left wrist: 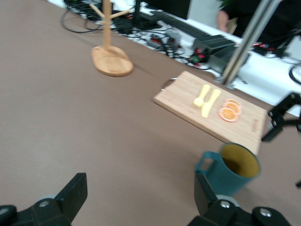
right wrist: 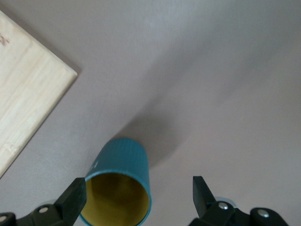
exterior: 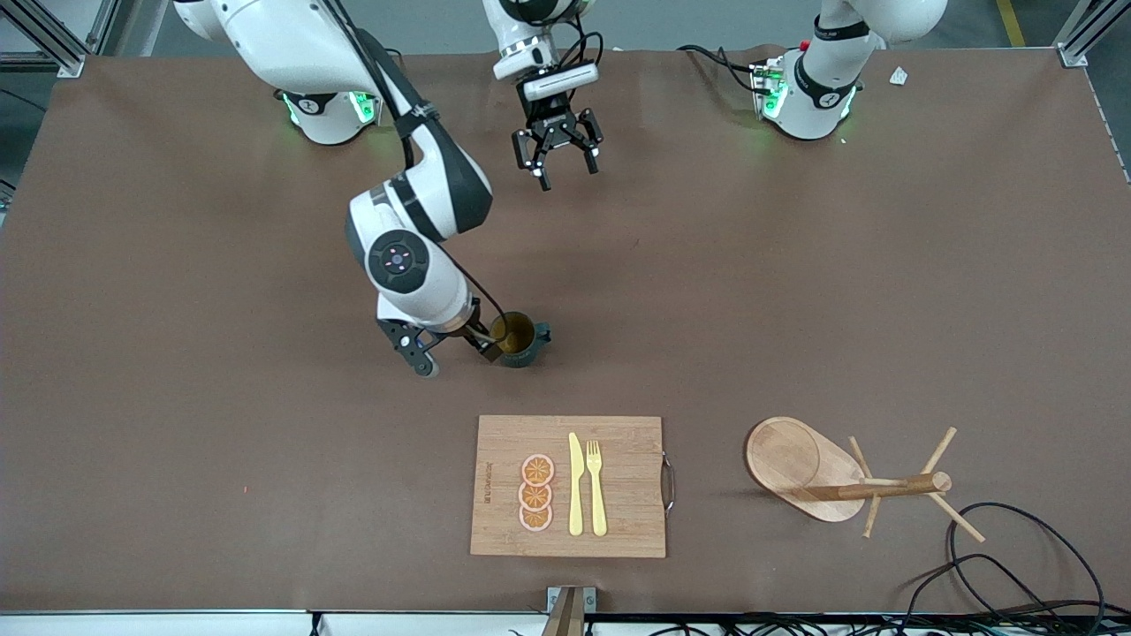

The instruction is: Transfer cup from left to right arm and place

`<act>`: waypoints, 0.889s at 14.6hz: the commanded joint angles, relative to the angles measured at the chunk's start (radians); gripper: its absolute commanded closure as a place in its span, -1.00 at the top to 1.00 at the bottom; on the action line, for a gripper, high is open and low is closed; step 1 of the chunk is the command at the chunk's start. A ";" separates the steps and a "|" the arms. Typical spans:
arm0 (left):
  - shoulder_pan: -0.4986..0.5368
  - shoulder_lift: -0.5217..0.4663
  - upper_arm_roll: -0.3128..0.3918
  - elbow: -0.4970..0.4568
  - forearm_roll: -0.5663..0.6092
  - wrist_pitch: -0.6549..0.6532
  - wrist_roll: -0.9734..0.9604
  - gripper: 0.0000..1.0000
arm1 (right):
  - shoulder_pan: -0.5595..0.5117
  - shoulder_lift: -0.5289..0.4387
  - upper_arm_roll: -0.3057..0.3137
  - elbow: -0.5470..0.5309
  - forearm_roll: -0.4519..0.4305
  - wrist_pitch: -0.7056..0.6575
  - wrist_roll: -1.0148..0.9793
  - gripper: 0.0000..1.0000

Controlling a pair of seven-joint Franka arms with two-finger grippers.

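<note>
The cup [exterior: 517,340], where is it on your screen?

– I see it in the middle of the front view. It stands the right way up on the brown table [exterior: 177,442]. It sits a bit higher in the frame than the wooden board [exterior: 618,442], and it does not touch the board.

What is the right gripper [exterior: 458,353] doing?

– It is still well above the table, coming toward the cup. Its two fingers are spread wide. In my right wrist view the cup [right wrist: 120,188] shows between them, at the bottom of the frame, close to one finger. They are not pinching it.

And the left gripper [exterior: 565,163]?

– It hangs over bare table, top middle of the front view. Its fingers are spread too and hold nothing. In my left wrist view the cup [left wrist: 230,169] is low in the frame, and I can see its yellow inside and its handle.

What else is on the table?

– Three orange slices [exterior: 536,493], a yellow knife [exterior: 575,486] and a yellow fork [exterior: 596,486] lie on the board. A wooden peg rack [exterior: 848,477] stands at the bottom of the front view, toward the left arm's end.
</note>
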 commanded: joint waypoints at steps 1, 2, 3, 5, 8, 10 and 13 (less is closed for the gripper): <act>0.072 -0.158 -0.005 -0.068 -0.126 0.000 0.184 0.99 | 0.038 0.018 -0.008 -0.015 0.020 0.038 0.121 1.00; 0.108 -0.195 -0.005 -0.068 -0.178 -0.011 0.277 0.99 | 0.042 0.029 -0.008 -0.014 0.020 0.049 0.168 0.99; 0.129 -0.223 -0.003 -0.067 -0.212 -0.014 0.324 0.99 | 0.044 0.040 -0.008 -0.014 0.020 0.060 0.214 0.99; 0.184 -0.269 -0.003 -0.064 -0.270 -0.014 0.376 0.99 | 0.044 0.057 -0.008 -0.009 0.020 0.063 0.282 0.90; 0.278 -0.333 0.002 -0.035 -0.379 -0.017 0.578 0.99 | 0.046 0.058 -0.008 -0.009 0.020 0.060 0.348 0.71; 0.359 -0.356 0.003 0.017 -0.448 -0.020 0.725 0.99 | 0.075 0.058 -0.008 -0.010 0.020 0.055 0.377 0.42; 0.436 -0.355 0.006 0.129 -0.517 -0.081 0.867 1.00 | 0.085 0.060 -0.007 -0.010 0.020 0.052 0.391 -0.79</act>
